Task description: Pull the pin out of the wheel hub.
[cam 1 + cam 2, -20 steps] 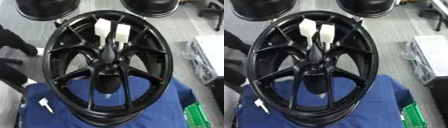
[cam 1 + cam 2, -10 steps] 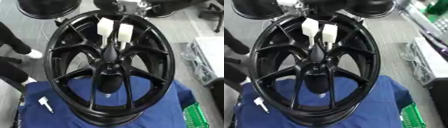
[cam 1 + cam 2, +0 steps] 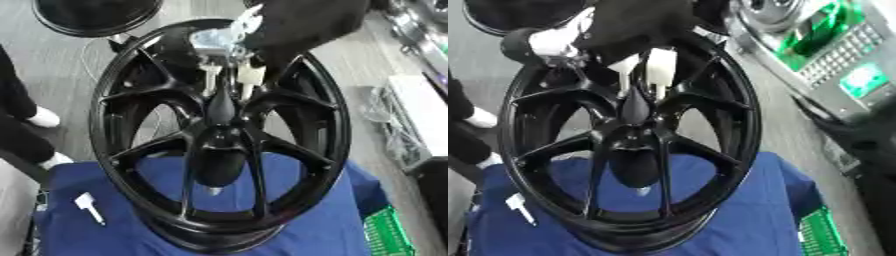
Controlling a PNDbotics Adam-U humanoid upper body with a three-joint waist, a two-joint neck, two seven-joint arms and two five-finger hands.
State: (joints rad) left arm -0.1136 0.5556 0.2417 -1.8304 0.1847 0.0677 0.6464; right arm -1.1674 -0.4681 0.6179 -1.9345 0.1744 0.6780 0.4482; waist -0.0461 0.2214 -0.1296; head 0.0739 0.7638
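White fingers point(image 3: 661, 66) of the right hand point(image 3: 262, 30) reach in nearly level and slightly spread at the wheel hub's upper rim; the pin cannot be made out. The hub stands on a blue cloth point(image 3: 350, 220) above grey floor point(image 3: 52, 60). Since earlier, the arm has dropped into view.

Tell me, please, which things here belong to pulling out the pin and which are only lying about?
For the job: wheel hub; two white pins in its upper spokes; robot hand above them.

Lying about: loose white pin on blue cloth; green basket; second wheel.
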